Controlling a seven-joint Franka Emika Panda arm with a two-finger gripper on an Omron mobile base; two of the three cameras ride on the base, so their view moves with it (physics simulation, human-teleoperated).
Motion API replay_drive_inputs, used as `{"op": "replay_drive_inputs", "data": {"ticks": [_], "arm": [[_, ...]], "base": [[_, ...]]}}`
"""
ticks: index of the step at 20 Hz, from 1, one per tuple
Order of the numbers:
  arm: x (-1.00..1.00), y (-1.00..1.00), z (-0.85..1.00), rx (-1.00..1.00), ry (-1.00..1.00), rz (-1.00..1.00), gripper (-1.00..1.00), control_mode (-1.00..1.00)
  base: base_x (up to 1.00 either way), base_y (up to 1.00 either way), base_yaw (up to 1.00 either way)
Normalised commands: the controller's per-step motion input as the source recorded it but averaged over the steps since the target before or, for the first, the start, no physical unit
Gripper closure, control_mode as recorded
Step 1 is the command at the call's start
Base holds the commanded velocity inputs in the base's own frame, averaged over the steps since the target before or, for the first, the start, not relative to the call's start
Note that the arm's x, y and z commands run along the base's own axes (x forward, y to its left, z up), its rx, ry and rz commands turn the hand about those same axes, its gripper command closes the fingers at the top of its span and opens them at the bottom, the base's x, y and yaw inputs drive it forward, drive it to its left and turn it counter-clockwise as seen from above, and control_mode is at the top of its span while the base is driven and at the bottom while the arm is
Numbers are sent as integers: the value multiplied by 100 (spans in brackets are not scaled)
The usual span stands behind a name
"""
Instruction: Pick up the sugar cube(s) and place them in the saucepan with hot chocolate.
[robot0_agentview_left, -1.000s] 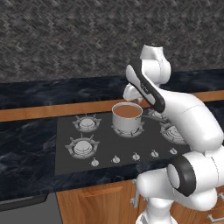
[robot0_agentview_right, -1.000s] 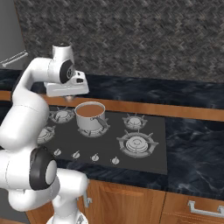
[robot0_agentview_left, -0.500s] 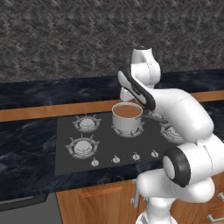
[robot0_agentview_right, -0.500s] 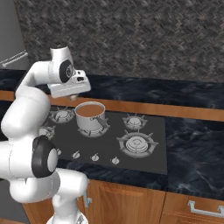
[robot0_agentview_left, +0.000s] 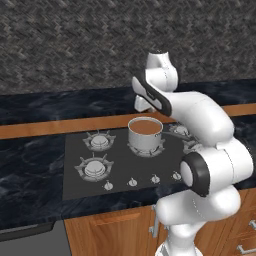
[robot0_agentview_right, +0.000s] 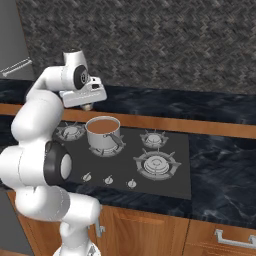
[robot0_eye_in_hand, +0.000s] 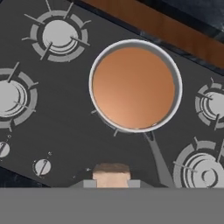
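Gripper (robot0_eye_in_hand: 111, 183) was pinched shut on the sugar cube (robot0_eye_in_hand: 111, 173), held in the air above the stove (robot0_eye_in_hand: 65, 127). In the hand view the saucepan (robot0_eye_in_hand: 135, 85) sat ahead of the cube, not under it yet, with its handle (robot0_eye_in_hand: 155, 157) running back toward the gripper.

My read: transport step, release not due yet. To do it well, carry the cube further over until it's above the middle of the brown liquid, clear of the rim, then come down a bit before letting go so it doesn't bounce off the steel edge or splash. Keep clear of the handle.

Cube was a small pale beige block with a darker brownish top edge, mostly hidden between the fingertips. Saucepan was shiny steel with a thin rim, filled with smooth brown liquid, on the far middle burner.
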Motion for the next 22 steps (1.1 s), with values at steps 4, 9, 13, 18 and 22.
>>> {"op": "replay_drive_inputs", "data": {"ticks": [4, 9, 13, 18, 22], "arm": [[28, 0, 0, 0, 0, 0, 100, -100], [23, 1, 0, -1, 0, 0, 100, -100], [50, 0, 0, 0, 1, 0, 100, -100], [46, 0, 0, 0, 1, 0, 100, -100], [45, 0, 0, 0, 1, 0, 100, -100]], "base": [[0, 0, 0], [0, 0, 0], [0, 0, 0], [0, 0, 0], [0, 0, 0]]}}
